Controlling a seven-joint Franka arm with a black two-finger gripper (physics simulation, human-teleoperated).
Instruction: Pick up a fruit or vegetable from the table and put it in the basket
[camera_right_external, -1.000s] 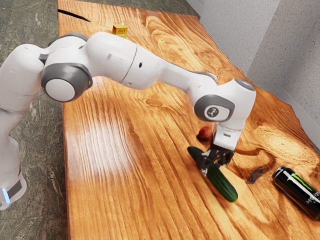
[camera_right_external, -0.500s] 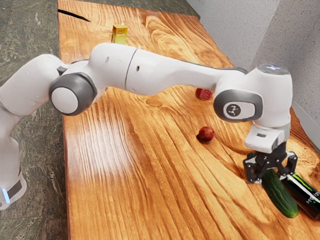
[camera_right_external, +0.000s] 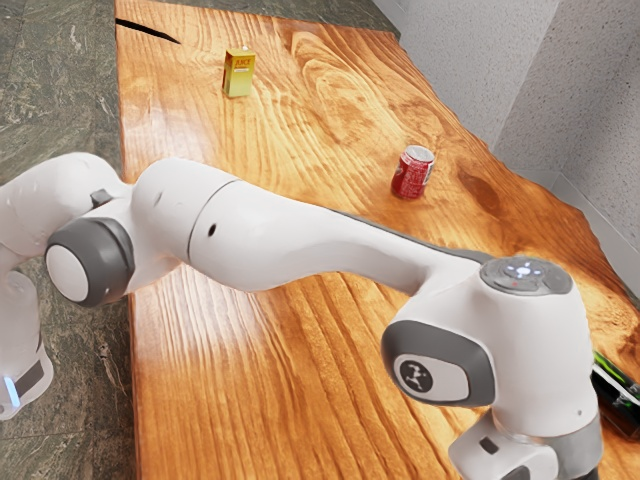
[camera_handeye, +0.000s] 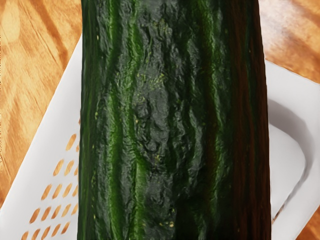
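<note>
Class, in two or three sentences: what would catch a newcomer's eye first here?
In the wrist view, the huge, ridged green cucumber runs down the middle, a white slotted basket behind it. In the exterior view, the white arm stretches across the wooden table from the left.

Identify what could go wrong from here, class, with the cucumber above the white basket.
The cucumber is long and overlaps the basket in the wrist view, so it might land across the rim and roll out. It also hides the basket's middle from that camera, so a poor drop spot could go unnoticed. In the exterior view, the black can appears close to the arm, which might knock it when moving away.
</note>
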